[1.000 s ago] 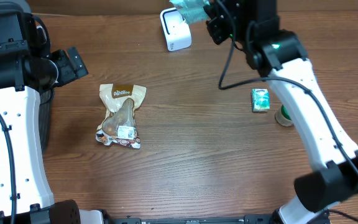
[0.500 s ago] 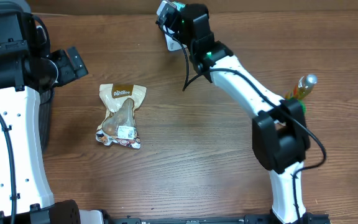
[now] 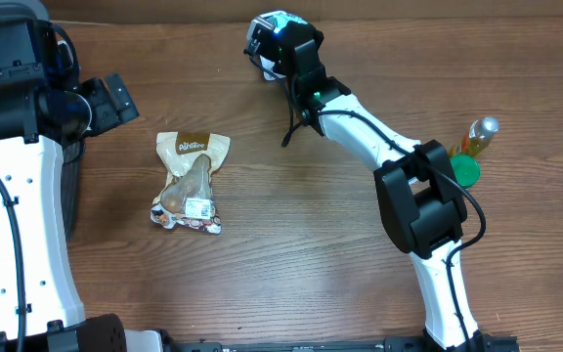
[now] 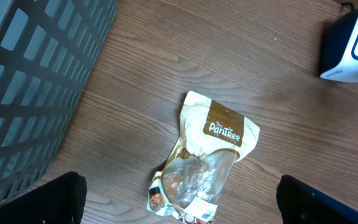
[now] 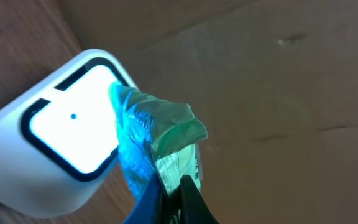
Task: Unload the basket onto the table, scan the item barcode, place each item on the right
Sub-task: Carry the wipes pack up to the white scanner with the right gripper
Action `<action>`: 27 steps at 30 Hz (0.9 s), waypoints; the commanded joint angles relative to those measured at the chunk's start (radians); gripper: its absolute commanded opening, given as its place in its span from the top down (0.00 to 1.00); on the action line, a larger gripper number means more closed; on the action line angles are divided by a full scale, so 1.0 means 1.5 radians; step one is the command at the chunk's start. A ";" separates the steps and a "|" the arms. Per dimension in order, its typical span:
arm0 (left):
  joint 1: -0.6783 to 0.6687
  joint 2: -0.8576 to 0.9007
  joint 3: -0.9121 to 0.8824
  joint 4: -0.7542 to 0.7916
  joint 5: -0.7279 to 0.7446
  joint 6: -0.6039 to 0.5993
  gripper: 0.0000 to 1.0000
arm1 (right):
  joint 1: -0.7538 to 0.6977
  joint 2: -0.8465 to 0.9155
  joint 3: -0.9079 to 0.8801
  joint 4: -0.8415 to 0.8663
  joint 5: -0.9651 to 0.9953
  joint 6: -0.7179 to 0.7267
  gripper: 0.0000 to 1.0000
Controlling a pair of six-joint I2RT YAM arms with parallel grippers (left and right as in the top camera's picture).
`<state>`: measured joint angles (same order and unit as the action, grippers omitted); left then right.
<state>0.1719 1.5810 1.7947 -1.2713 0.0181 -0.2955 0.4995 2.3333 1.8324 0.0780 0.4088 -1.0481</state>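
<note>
Crinkled green packet, clenched in the right end effector, overlaps the white barcode scanner's window at the tabletop's top centre. The left end effector stands released near a Pantree snack pouch at left.

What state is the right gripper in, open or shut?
Shut. In the right wrist view the right gripper has its fingers pinched together on a crumpled green packet, which is right in front of the white scanner.
</note>
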 commanded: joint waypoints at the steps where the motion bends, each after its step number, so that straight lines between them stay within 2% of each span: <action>1: -0.002 0.001 0.005 0.000 0.000 0.008 0.00 | 0.018 0.002 0.008 -0.030 0.004 0.003 0.96; 11: -0.002 0.001 0.005 0.000 0.000 0.008 0.00 | 0.051 0.002 0.008 -0.127 -0.024 0.023 0.96; 27: -0.002 0.001 0.005 0.000 0.000 0.008 0.00 | 0.051 0.002 0.008 -0.148 -0.024 0.038 0.96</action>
<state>0.1719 1.5810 1.7947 -1.2709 0.0181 -0.2955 0.5713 2.3333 1.8324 -0.1444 0.3954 -1.0080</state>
